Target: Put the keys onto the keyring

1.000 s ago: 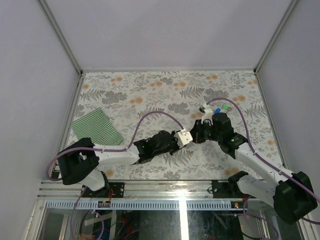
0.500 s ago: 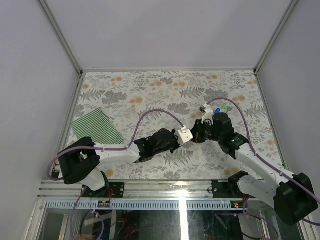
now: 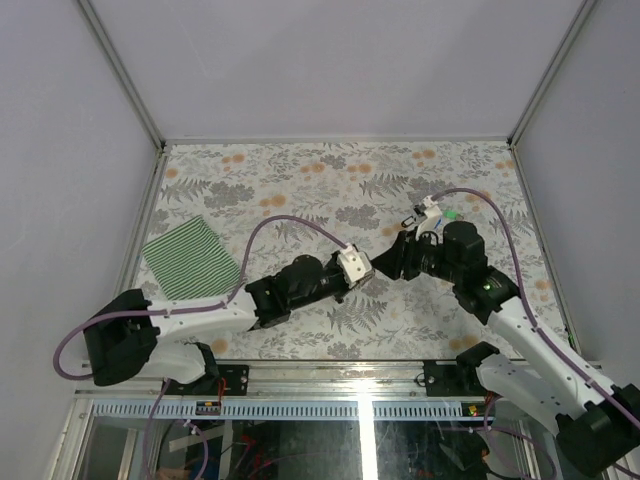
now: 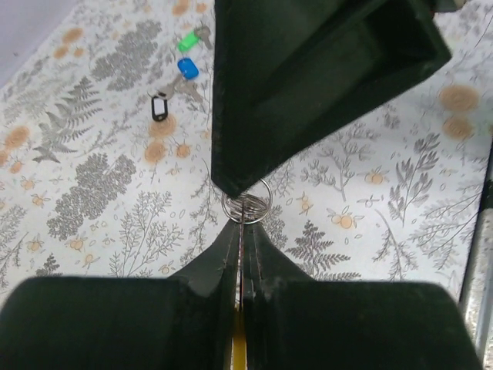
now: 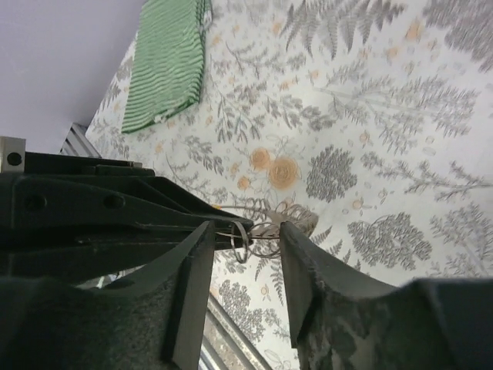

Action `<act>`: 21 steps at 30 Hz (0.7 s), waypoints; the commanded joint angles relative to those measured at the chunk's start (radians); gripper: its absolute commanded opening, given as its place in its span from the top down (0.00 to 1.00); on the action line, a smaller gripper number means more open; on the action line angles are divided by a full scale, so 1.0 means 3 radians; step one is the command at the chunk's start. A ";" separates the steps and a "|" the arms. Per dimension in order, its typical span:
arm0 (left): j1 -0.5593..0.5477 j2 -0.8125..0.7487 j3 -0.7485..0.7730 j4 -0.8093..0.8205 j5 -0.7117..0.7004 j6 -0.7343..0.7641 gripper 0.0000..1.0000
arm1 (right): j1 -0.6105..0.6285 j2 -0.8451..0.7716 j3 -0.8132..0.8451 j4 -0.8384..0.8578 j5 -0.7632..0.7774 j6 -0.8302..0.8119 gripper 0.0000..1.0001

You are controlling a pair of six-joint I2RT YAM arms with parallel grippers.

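Floral table (image 3: 300, 175): left pincer (image 4: 241, 233) clenched on the keyring (image 4: 245, 206); right pincer (image 5: 246, 239) released, seemingly straddling it; keys (image 4: 188, 68) lie toward the far-right corner.

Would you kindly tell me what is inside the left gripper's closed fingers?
The keyring sticks out past the tips of the shut left gripper, and a yellow sliver shows deeper in the slit. The rest is covered by the gripper's black body.

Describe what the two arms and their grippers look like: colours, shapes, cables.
The left arm and right arm have white links between bulky black joint housings. A purple cable loops along each arm, and a white block sits near each wrist. The left gripper and right gripper have matte black, wedge-shaped fingers tapering to narrow tips.
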State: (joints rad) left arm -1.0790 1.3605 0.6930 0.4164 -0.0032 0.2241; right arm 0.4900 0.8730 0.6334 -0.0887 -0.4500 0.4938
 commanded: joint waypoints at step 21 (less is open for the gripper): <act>0.0008 -0.0886 -0.0036 0.0372 -0.0782 -0.1126 1.00 | 0.0018 -0.0437 0.1068 -0.0464 0.0336 0.0293 0.39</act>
State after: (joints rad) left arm -1.0790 1.1187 0.6559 0.4343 -0.1314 -0.0090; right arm 0.4908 0.7322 0.8833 -0.2546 -0.3389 0.5163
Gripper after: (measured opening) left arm 0.034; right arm 0.622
